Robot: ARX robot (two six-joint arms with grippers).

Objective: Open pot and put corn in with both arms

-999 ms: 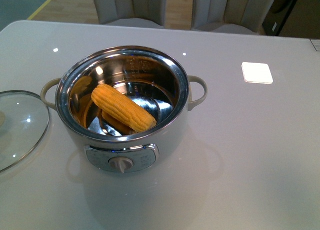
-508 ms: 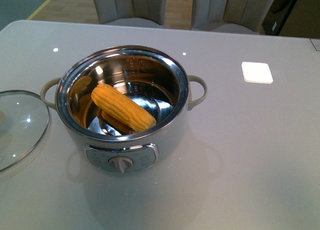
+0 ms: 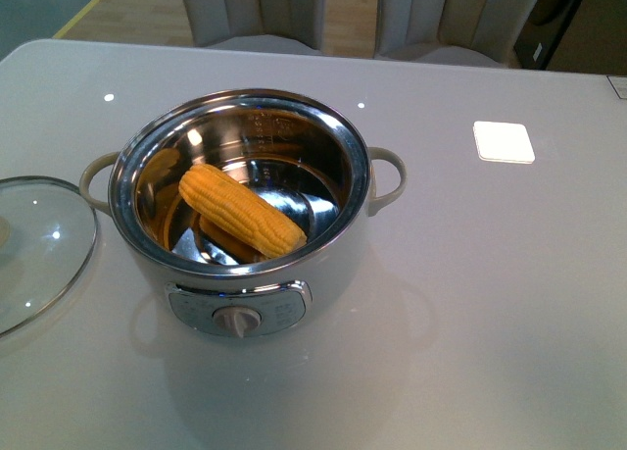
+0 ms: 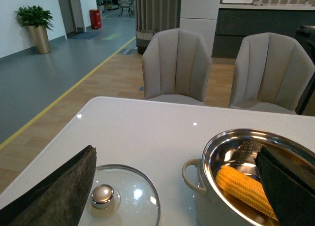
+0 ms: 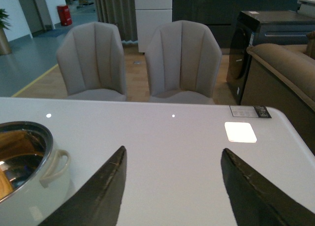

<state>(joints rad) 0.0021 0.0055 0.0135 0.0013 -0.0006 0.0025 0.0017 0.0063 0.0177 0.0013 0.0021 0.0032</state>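
1. on the glossy white table (image 3: 490, 303), the cream electric pot with a shiny steel bowl (image 3: 240, 210) stood uncovered.
2. the yellow-orange corn cob (image 3: 241, 211) lay slanted inside it.
3. the round glass lid (image 3: 39, 246) rested beside the pot.
4. the left gripper (image 4: 172, 196) and right gripper (image 5: 172, 186) both hung spread apart, holding nothing.

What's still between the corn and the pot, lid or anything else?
Nothing visible. The corn already lies inside the open pot, leaning on its steel wall. The glass lid sits on the table beside the pot, clear of the opening.
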